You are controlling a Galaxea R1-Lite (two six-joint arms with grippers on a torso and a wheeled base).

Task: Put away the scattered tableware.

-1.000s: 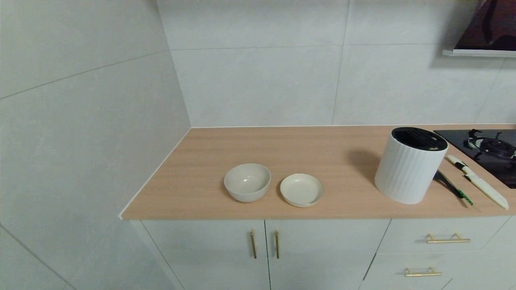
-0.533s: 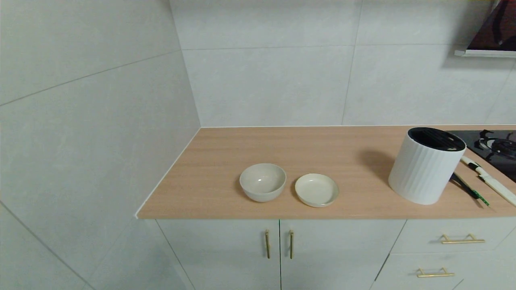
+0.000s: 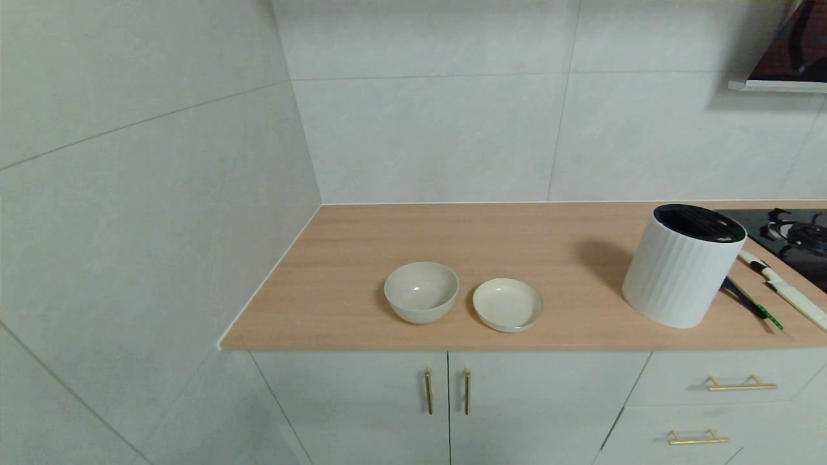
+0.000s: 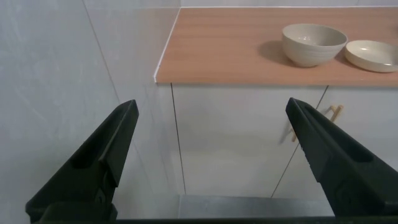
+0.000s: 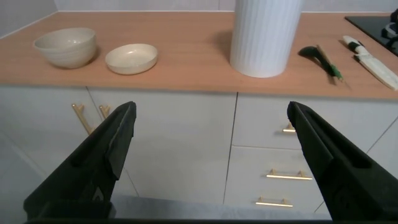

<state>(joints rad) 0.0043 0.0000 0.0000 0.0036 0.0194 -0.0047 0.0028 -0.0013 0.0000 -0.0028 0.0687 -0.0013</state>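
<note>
**Wooden countertop [image 3: 491, 232]: tableware untouched, approach stage**

Bowl [image 3: 421, 292] and shallow dish [image 3: 508, 304] sit side by side, just apart, near the front edge. A dark green-tipped utensil [image 3: 753, 303] and a cream knife [image 3: 785, 289] lie flat on the robot's right, beside the white ribbed holder [image 3: 683, 274].

Left gripper [image 4: 211, 162] and right gripper [image 5: 211, 162] point nearly level, back from the counter, jaws spread wide, empty.

Judgement: nothing grasped yet. The next move calls for reaching an arm over the counter, then closing on a rim or handle.
</note>
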